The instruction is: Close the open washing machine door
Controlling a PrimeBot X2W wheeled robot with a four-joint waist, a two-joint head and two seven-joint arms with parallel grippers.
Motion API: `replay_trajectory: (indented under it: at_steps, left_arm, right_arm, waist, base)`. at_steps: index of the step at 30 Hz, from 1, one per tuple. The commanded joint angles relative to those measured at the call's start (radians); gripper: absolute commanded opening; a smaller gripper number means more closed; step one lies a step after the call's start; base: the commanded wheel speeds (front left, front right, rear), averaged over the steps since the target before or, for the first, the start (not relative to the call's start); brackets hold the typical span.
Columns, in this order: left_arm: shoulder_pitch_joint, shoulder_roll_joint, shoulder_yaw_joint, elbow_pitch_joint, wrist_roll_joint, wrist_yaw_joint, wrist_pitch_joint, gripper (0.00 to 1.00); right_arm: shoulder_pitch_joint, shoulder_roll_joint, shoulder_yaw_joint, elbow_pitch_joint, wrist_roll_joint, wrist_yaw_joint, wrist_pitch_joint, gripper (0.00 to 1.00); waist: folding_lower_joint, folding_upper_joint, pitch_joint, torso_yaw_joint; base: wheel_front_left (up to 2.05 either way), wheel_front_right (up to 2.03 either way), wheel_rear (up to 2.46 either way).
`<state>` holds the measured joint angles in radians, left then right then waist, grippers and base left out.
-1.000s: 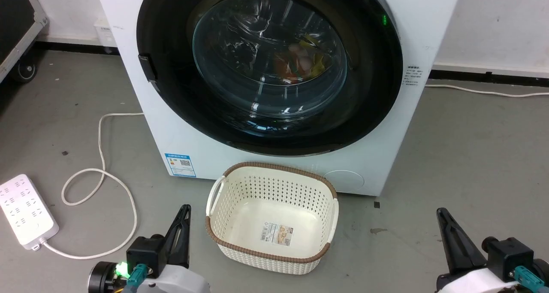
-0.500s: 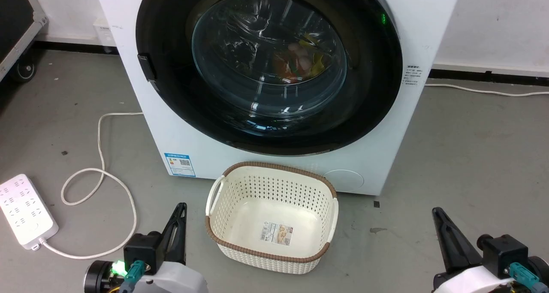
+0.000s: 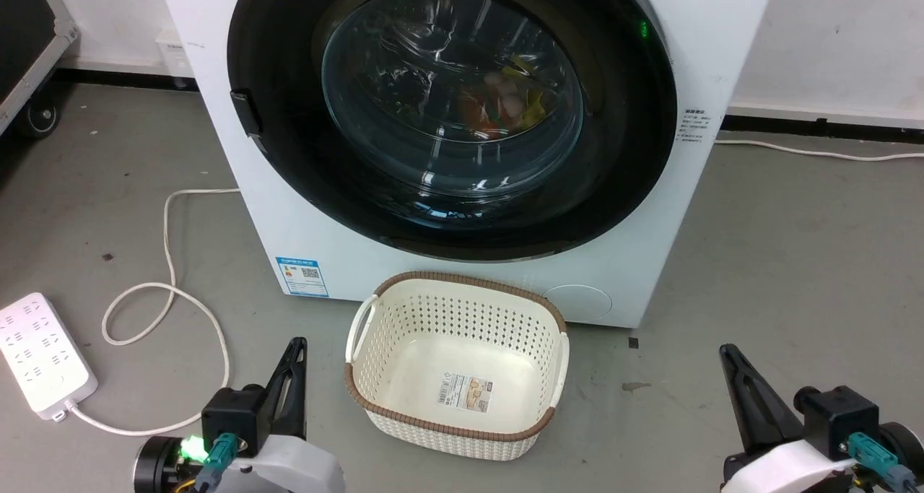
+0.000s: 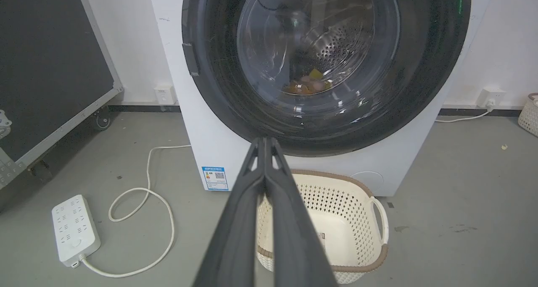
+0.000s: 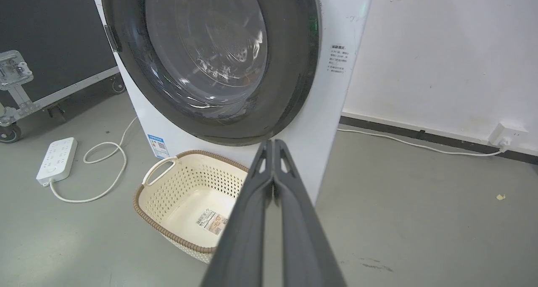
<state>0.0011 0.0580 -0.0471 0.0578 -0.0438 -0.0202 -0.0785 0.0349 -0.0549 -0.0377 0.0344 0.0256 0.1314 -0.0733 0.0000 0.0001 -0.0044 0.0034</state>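
The washing machine (image 3: 310, 219) (image 4: 197, 123) (image 5: 332, 89) is white and stands on the grey floor in front of me. Its round glossy black door (image 3: 289, 154) (image 4: 424, 81) (image 5: 294, 68) lies flush against the machine's front, and coloured clothes show through the bulging glass window (image 3: 451, 92). My left gripper (image 3: 294, 350) (image 4: 265, 140) is low at the left, left of the basket, shut with nothing in it. My right gripper (image 3: 725, 352) (image 5: 272, 143) is low at the right, also shut and empty. Both are well short of the door.
An empty cream laundry basket (image 3: 361, 327) (image 4: 378, 211) (image 5: 155, 173) sits on the floor right before the machine. A white power strip (image 3: 43, 356) with a looping cable (image 3: 170, 262) lies at the left. A black wheeled case (image 4: 46, 64) stands far left. Another cable (image 3: 816, 152) runs along the wall.
Both grippers have shifted only slightly to the left in the head view. The door and basket have not moved.
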Motion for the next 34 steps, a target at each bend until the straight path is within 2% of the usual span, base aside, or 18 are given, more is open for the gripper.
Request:
replay_trajectory:
  at_steps: [1,34]
  left_arm:
    - [-0.001,-0.001,0.006,-0.007,0.011,0.005,0.007,0.0]
    - [-0.001,-0.008,0.047,-0.058,0.044,0.02,0.079,0.0]
  right_arm:
    - [-0.015,0.003,0.004,-0.009,-0.008,-0.001,0.004,0.0]
    - [-0.035,0.005,0.038,-0.034,-0.026,-0.001,0.073,0.0]
  waist:
    - [0.0,-0.0001,0.0,0.0]
    - [0.0,-0.0001,0.004,-0.003]
  base:
    - [0.0,0.0,0.0]
    - [0.0,0.0,0.0]
